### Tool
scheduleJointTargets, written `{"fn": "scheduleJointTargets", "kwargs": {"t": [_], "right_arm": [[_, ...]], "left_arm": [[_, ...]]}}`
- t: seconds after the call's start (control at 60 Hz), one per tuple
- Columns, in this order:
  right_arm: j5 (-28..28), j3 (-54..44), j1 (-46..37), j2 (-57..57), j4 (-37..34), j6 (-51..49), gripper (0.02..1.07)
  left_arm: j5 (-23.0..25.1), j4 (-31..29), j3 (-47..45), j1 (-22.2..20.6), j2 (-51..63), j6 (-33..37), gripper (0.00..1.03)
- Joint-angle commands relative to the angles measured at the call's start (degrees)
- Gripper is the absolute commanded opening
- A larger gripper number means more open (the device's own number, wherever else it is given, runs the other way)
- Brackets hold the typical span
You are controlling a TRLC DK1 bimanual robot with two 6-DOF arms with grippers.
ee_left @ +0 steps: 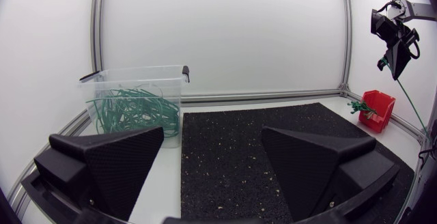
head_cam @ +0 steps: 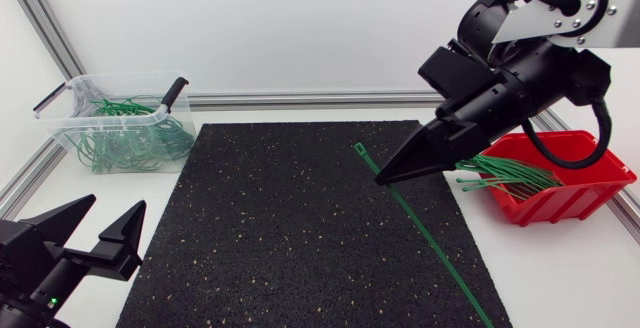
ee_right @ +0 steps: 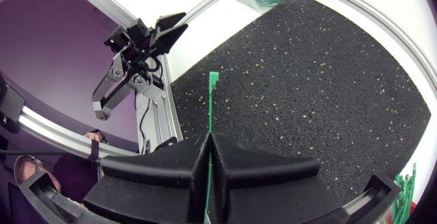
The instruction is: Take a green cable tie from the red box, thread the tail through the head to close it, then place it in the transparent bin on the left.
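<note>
1. The right matte black pincer (head_cam: 386,177) is clenched on a long green plastic cable tie (head_cam: 440,243), high over the black speckled mat (head_cam: 270,238).
2. The tie's head pokes out ahead of the fingertips, and its tail slants away behind.
3. The left matte black pincer (head_cam: 113,210) stands released and holds nothing, beside the mat's left edge.
4. A red plastic box (head_cam: 590,183) holds loose ties at the right, and a transparent plastic bin (head_cam: 70,103) holds looped ones at the left.

The left arm (head_cam: 40,268) sits low at the near left, moving slowly, jaws spread wide. The right arm (head_cam: 520,78) hangs raised, angled downward, jaws pinched on a green cable tie (head_cam: 440,258).
</note>
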Motion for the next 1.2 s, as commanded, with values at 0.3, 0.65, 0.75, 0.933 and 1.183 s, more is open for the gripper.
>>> {"fn": "scheduleJointTargets", "kwargs": {"t": [0.3,0.65,0.75,0.933,1.183], "right_arm": [[-10.41,-7.21,4.61,3.69,16.30,7.55,0.08],[-12.78,-15.83,6.72,0.35,39.59,22.75,0.08],[-12.78,-18.90,7.33,-1.76,47.68,28.91,0.08],[-12.87,-20.49,8.39,-2.55,50.67,30.75,0.08],[-15.33,-22.68,7.25,-3.26,55.06,32.68,0.08]], "left_arm": [[4.17,-9.38,14.50,-0.01,16.11,-3.09,1.00],[5.75,-17.38,29.44,-0.62,31.84,-0.72,1.00],[9.88,-17.56,31.99,-0.88,34.47,-1.68,1.00],[32.12,-15.89,35.94,0.43,41.86,-5.20,1.00],[40.29,-9.65,39.02,-8.00,50.03,-5.55,1.00]]}}
